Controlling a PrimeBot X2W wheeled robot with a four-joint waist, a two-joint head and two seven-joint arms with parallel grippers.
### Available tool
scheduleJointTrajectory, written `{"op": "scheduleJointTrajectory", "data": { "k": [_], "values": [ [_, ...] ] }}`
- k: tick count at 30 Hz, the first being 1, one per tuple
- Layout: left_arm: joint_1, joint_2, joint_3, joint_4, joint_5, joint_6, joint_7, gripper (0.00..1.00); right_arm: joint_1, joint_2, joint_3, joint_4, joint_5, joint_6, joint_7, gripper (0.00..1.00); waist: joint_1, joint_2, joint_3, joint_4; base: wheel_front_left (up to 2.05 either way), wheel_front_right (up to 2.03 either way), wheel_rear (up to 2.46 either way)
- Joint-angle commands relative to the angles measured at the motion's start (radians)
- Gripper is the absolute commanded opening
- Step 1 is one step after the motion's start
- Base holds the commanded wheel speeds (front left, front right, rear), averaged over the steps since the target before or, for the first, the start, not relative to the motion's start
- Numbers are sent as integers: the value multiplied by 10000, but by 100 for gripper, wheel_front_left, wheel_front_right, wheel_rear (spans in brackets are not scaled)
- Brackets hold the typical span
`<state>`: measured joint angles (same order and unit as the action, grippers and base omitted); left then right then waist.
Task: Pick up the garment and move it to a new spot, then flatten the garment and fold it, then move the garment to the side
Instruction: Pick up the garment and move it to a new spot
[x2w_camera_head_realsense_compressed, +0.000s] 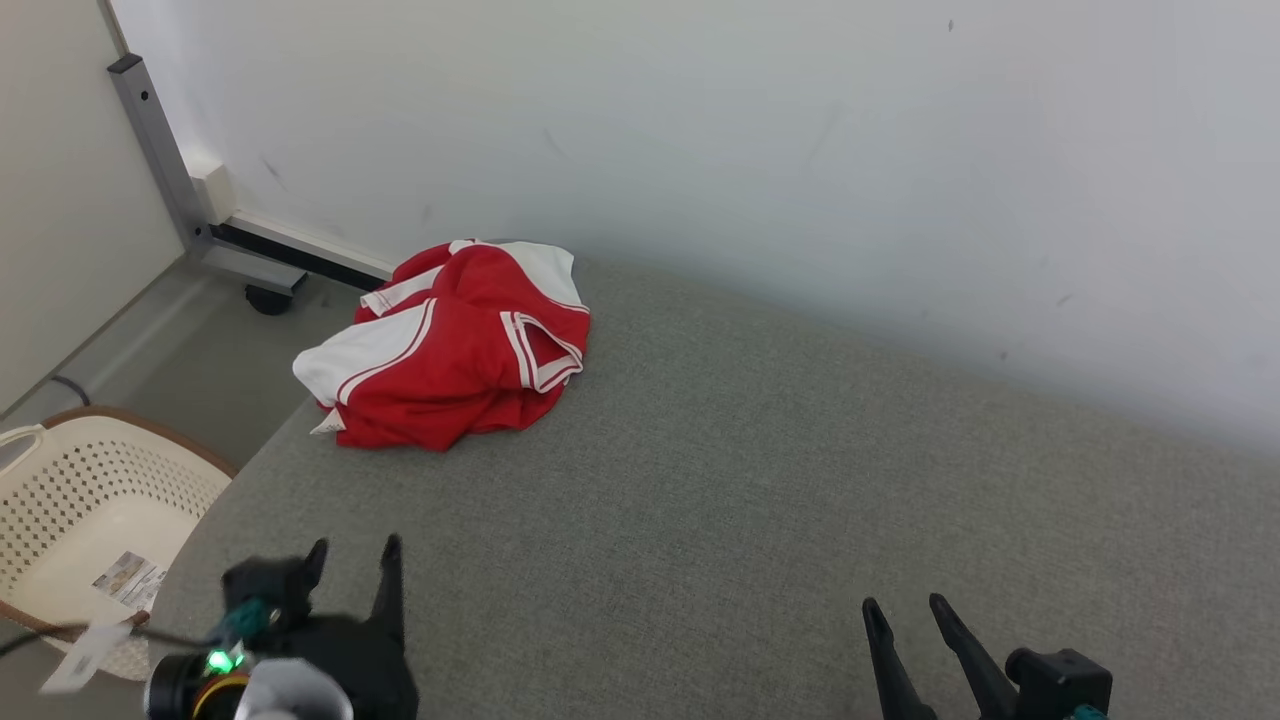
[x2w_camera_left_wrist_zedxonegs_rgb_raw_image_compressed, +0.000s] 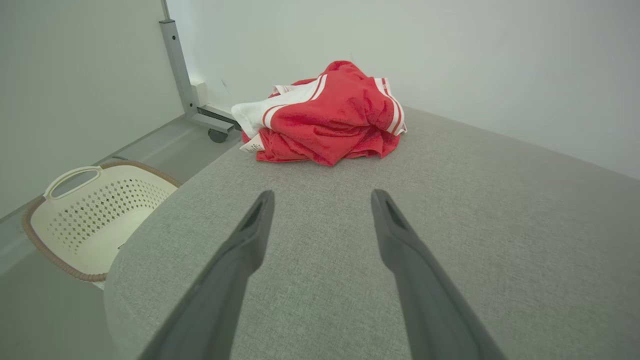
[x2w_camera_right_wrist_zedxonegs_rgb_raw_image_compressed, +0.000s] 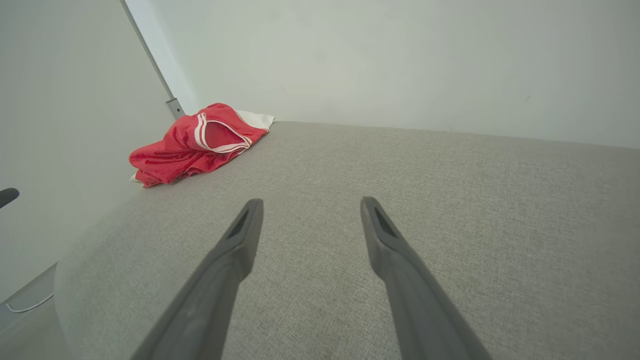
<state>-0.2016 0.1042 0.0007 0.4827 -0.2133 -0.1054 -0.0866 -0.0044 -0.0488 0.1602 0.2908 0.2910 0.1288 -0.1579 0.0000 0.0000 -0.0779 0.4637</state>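
At ten o'clock on grey surface (x2w_camera_head_realsense_compressed: 760, 480), crumpled garment (x2w_camera_head_realsense_compressed: 455, 345) is judged soft, light, best pinched at a raised fold; left gripper (x2w_camera_head_realsense_compressed: 355, 560), right gripper (x2w_camera_head_realsense_compressed: 905, 615) are held open, empty.

Head view looks down; wrist views skim low over perhaps a cushion (x2w_camera_head_realsense_compressed: 760, 480), sharing the garment (x2w_camera_head_realsense_compressed: 455, 345)

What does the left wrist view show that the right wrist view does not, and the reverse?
Left wrist view: the open left hand, a cream perforated basket on the floor beside the grey surface, and a caster wheel under a metal frame. Right wrist view: the open right hand and a white-trimmed opening in the garment. Both: the crumpled red and white garment lying on the grey surface near the white wall.
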Motion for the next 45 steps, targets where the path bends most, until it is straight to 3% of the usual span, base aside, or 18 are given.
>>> {"op": "scheduleJointTrajectory", "data": {
  "k": [1, 5, 11, 22, 34, 42, 43, 44, 45],
  "values": [
    [-875, -79, -373, 579, 133, -83, 566, 100, 327, -28, -117, -145, -113, 37, 79, 100, 0, 0, -91, -71, 0, 0, 0],
    [-2306, 23, -572, 1930, 115, 30, 1472, 100, 599, -25, -21, -742, -395, 37, 567, 100, 0, 0, 145, -770, 0, 0, 0],
    [-3890, 425, -458, 3357, 26, 77, 1765, 100, 754, -24, 9, -2097, -1044, 37, 1572, 100, 0, 0, 1025, -1951, 0, 0, 0],
    [-5874, 1093, -565, 5184, 18, -43, 2156, 100, 403, -339, 170, -3941, -1492, 37, 2686, 100, 0, 0, 2775, -2947, 0, 0, 0],
    [-7003, 2262, -601, 6703, 196, 660, 2176, 100, 430, -646, 491, -4374, -1260, 37, 2964, 100, 0, 0, 3424, -3853, 0, 0, 0],
    [-7257, 3021, -533, 7279, 215, 1483, 1904, 100, 687, -811, 358, -4765, -1287, 35, 3179, 100, 0, 0, 3662, -4241, 0, 0, 0],
    [-7270, 3024, -524, 7312, 185, 1522, 1882, 85, 721, -805, 328, -4809, -1308, 37, 3179, 100, 0, 0, 3700, -4231, 0, 0, 0],
    [-7277, 3007, -538, 7320, 171, 1562, 1785, 14, 758, -789, 304, -4830, -1333, 37, 3177, 100, 0, 0, 3729, -4213, 0, 0, 0],
    [-7275, 2965, -576, 7329, 188, 1581, 1729, 0, 787, -767, 273, -4829, -1344, 35, 3170, 100, 0, 0, 3736, -4183, 0, 0, 0]
  ]
}}
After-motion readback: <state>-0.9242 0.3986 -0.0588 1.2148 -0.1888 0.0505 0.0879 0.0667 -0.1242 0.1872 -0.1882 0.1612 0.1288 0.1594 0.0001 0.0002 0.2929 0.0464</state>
